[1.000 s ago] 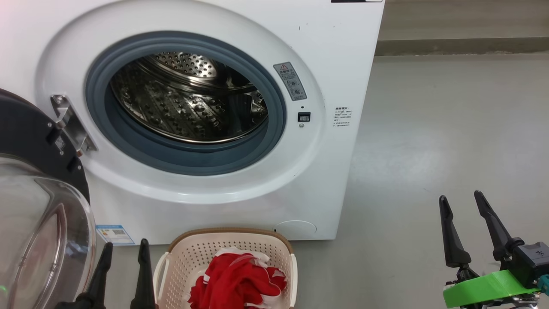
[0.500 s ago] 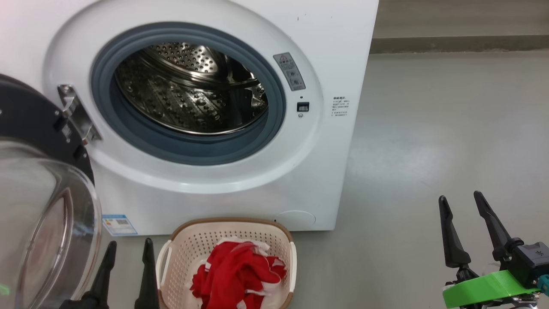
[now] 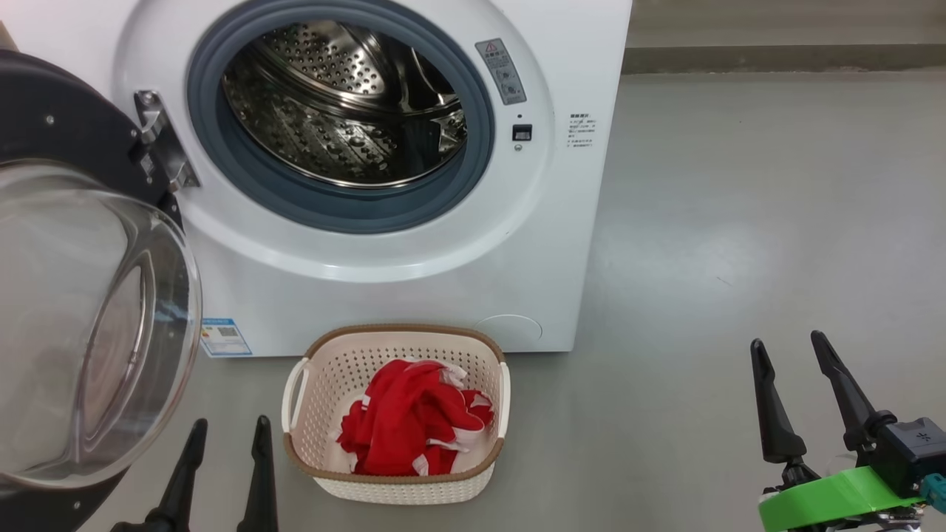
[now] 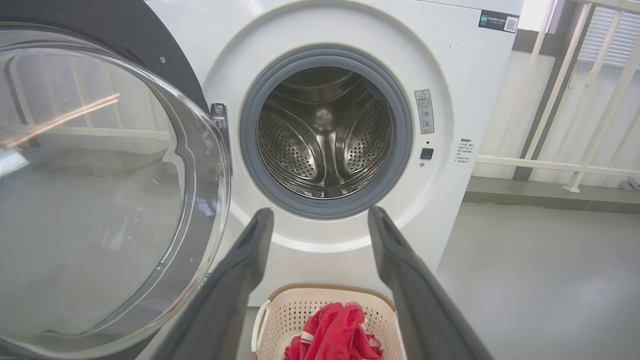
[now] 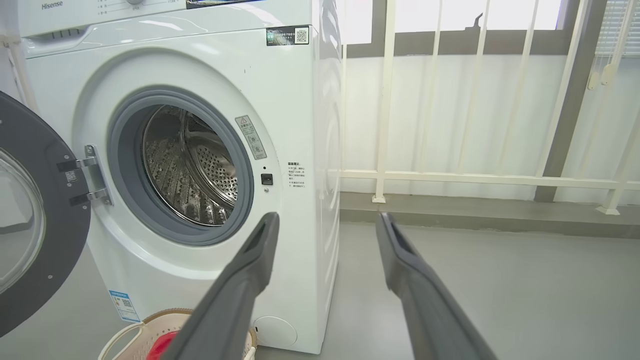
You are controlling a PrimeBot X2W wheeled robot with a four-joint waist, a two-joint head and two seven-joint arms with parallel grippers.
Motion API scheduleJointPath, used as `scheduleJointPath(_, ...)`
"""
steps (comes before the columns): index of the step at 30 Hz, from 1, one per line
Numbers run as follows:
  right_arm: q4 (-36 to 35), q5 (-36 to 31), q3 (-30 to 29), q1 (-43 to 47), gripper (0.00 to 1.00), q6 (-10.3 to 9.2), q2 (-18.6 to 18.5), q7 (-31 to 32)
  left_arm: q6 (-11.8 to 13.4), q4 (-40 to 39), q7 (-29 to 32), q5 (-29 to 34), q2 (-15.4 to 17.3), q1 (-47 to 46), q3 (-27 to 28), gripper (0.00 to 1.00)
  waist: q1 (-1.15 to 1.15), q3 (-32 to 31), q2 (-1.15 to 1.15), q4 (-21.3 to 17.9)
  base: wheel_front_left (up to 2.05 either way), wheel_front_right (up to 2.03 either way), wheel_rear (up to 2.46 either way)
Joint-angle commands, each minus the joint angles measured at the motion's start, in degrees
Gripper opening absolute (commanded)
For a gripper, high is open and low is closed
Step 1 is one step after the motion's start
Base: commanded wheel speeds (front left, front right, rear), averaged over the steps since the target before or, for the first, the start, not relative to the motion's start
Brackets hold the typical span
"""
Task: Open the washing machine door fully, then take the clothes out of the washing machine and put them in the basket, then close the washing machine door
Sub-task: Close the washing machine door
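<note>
The stiff, black-rimmed round glass door (image 3: 52, 111) should swing shut if pushed at its rim; left fingers (image 3: 179, 473) and right fingers (image 3: 770, 406) both gape empty.

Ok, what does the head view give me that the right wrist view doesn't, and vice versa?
Head view: the left gripper, open, and the whole basket with the red clothes piled inside. Right wrist view: the Hisense control panel and the white railing. Both: the washing machine door swung open, the empty steel drum, the open right gripper.
</note>
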Motion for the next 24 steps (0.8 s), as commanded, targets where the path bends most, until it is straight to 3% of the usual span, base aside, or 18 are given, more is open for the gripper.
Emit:
scheduleJointPath(1, -1.22, -0.05, 1.79, -0.84, 1.0, 0.28, -0.79, -0.36, 0.03, -1.88, -0.12, 0.26, 0.61, -1.23, 1.42, 1.0, 0.0, 0.08, 0.0, 0.04, -0.39, 0.39, 0.0)
scheduleJointPath(15, -1.11, -0.08, 2.08, -1.04, 1.0, 0.28, -0.79, -0.36, 0.95, -2.62, 0.18, 0.13, 0.69, -1.12, 0.81, 1.0, 0.0, 0.17, 0.0, 0.84, -0.03, 0.03, 0.0)
scheduleJointPath(24, -0.98, -0.25, 3.01, -1.08, 1.0, 0.28, -0.79, -0.36, 2.32, -4.35, 0.94, -0.37, 0.55, -0.97, 0.91, 1.0, 0.0, 0.03, 0.0, 4.56, 0.0, 0.0, 0.0)
